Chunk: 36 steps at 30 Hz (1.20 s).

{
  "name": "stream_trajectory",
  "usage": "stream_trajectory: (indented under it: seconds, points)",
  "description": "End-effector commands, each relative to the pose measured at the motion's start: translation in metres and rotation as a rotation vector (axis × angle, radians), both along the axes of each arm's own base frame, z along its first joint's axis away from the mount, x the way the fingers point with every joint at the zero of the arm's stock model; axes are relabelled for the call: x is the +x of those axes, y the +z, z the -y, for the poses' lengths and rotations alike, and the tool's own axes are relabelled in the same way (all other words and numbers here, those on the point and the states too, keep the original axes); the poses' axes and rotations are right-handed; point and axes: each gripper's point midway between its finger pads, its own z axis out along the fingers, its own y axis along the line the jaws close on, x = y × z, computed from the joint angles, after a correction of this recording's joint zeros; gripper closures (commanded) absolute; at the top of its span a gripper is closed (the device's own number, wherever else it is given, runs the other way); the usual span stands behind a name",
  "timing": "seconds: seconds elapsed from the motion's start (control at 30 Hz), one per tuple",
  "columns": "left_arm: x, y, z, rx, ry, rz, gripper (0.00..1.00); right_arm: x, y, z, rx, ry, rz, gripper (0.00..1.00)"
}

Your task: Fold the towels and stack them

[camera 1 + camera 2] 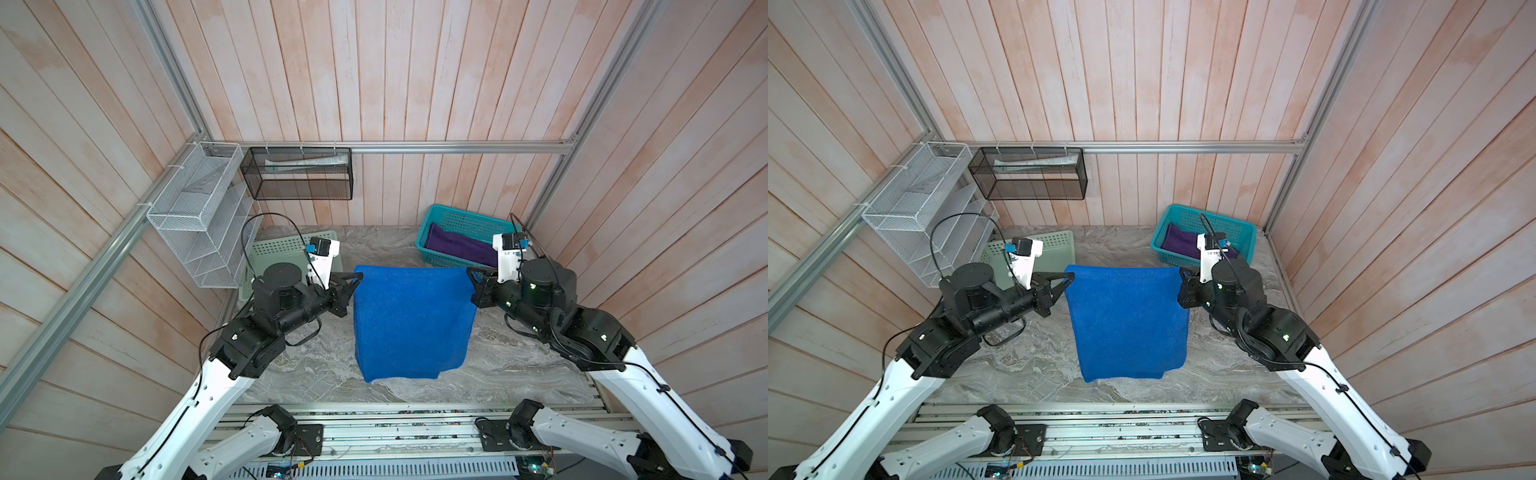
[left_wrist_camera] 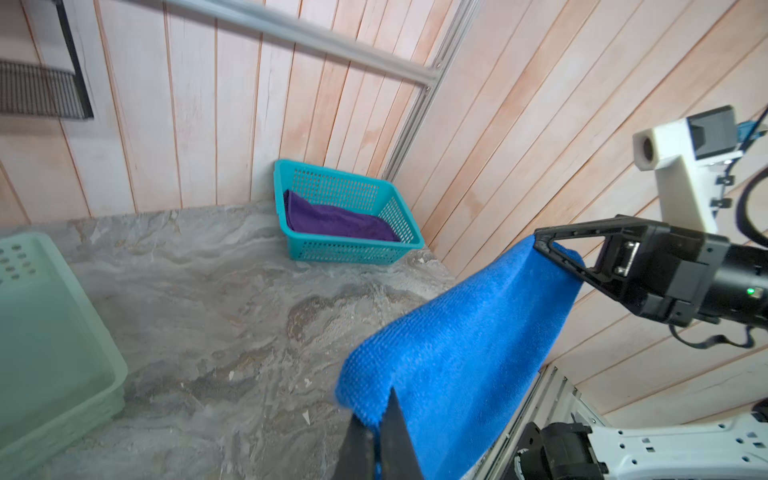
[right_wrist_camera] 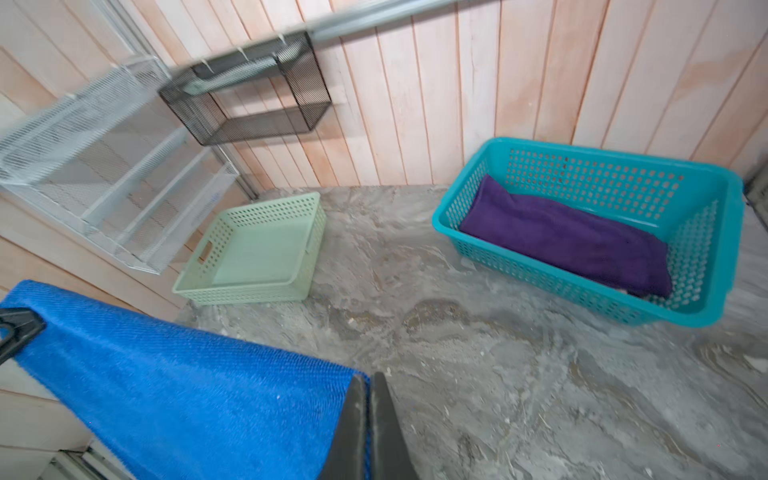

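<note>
Above the middle of the bench [image 1: 316, 374], the blue towel [image 1: 411, 320] hangs spread wide, draping down toward six o'clock. My left hand [image 1: 357, 277] is pinched tight on its top corner at nine o'clock, my right hand [image 1: 470, 273] likewise on the corner at three o'clock. The purple towel [image 1: 457, 248] lies in the teal basket [image 1: 469, 224] at one o'clock; the mint-green basket [image 1: 276, 249] sits at eleven.

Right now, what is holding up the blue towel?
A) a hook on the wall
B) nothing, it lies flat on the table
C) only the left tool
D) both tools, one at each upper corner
D: the left tool and the right tool are each shut on an upper corner of the blue towel, which is stretched between them.
</note>
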Motion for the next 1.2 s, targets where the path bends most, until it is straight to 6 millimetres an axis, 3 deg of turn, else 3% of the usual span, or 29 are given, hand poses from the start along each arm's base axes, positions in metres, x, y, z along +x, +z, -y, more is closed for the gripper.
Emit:
stream_trajectory:
  seconds: [0.0, 0.17, 0.37, 0.4, 0.47, 0.53, 0.67, 0.8, 0.97, 1.1, 1.17]
  points:
    - [0.030, -0.070, -0.003, 0.043, 0.035, -0.218, 1.00, 0.032, -0.061, 0.013, -0.040, -0.067, -0.151, 1.00]
    - [0.094, -0.135, -0.009, 0.021, 0.080, -0.332, 1.00, 0.107, -0.127, 0.024, 0.008, -0.060, -0.253, 1.00]
    - [0.185, -0.207, -0.015, 0.071, 0.150, -0.382, 1.00, 0.197, -0.212, 0.004, -0.063, -0.008, -0.371, 0.99]
    - [0.197, -0.216, -0.015, 0.072, 0.158, -0.389, 0.94, 0.209, -0.224, 0.003, -0.081, -0.017, -0.399, 0.87]
    - [0.217, -0.228, -0.019, 0.081, 0.185, -0.395, 0.70, 0.226, -0.236, 0.001, -0.113, -0.030, -0.432, 0.69]
    - [0.226, -0.232, -0.021, 0.094, 0.194, -0.396, 0.60, 0.233, -0.237, 0.001, -0.125, -0.041, -0.434, 0.57]
    - [0.215, -0.228, -0.024, 0.098, 0.194, -0.385, 0.58, 0.220, -0.225, 0.008, -0.132, -0.053, -0.416, 0.54]
    - [0.180, -0.225, -0.031, 0.110, 0.196, -0.410, 0.62, 0.176, -0.231, 0.019, -0.120, -0.059, -0.469, 0.55]
    - [0.116, -0.246, -0.037, 0.206, 0.245, -0.515, 0.65, 0.100, -0.268, 0.027, -0.078, -0.058, -0.614, 0.58]
    - [0.053, -0.283, -0.020, 0.253, 0.226, -0.679, 0.65, 0.047, -0.310, 0.027, -0.047, -0.037, -0.762, 0.58]
    - [0.027, -0.301, -0.008, 0.253, 0.201, -0.762, 0.65, 0.032, -0.325, 0.025, -0.045, -0.028, -0.806, 0.58]
